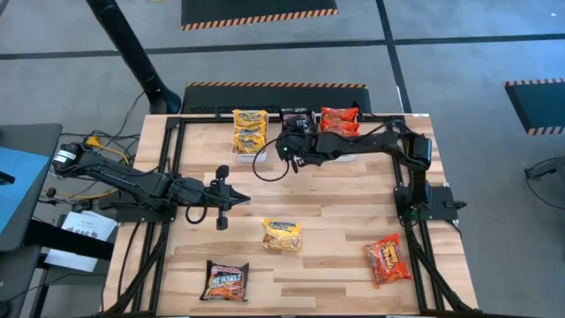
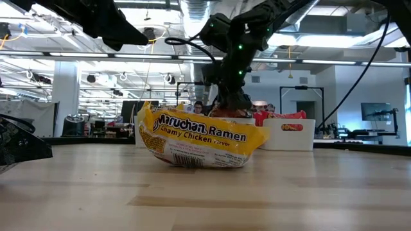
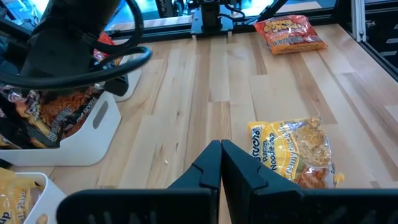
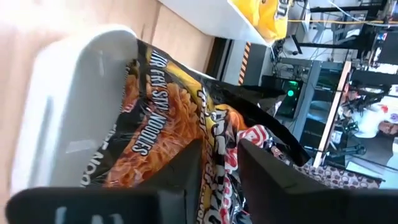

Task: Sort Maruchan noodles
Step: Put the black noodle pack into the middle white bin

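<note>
While parted, right tool straddles dark packet inside bin.

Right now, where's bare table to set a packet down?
Free: the wood between the left gripper and right arm's base, and front edge between black packet and red packet. Crowded: the back bins, right gripper there.
</note>
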{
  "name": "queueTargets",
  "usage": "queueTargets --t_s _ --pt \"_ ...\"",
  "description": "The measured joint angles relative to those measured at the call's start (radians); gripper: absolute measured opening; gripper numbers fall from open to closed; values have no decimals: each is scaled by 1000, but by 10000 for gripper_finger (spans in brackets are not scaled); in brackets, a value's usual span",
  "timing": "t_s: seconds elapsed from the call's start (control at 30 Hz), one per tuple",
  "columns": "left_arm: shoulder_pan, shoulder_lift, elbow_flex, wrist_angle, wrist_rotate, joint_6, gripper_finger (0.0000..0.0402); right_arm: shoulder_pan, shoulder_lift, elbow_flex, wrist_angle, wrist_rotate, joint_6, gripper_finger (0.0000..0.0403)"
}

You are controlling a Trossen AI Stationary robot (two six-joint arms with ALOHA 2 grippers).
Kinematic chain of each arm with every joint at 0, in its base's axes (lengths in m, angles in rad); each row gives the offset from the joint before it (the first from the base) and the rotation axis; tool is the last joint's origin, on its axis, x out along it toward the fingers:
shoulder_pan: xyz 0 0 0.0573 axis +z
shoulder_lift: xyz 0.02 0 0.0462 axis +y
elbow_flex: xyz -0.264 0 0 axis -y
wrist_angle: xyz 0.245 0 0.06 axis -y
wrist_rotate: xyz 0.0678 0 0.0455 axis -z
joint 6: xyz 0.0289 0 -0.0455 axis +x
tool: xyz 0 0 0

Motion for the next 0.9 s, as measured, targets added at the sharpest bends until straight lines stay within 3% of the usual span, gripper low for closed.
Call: queueTargets --t_s 0.33,0.5,0.67,0.9 --pt "0 0 0 -11 0 -1 0 61 -1 94 -88 49 7 136" --pt "0 0 0 -20 1 -13 0 59 -1 190 -337 23 214 136" --pt "0 0 0 -30 0 -15 0 0 -2 304 -572 -282 482 135" --pt "0 0 0 -29 0 -15 0 -110 -2 322 -642 -581 541 111"
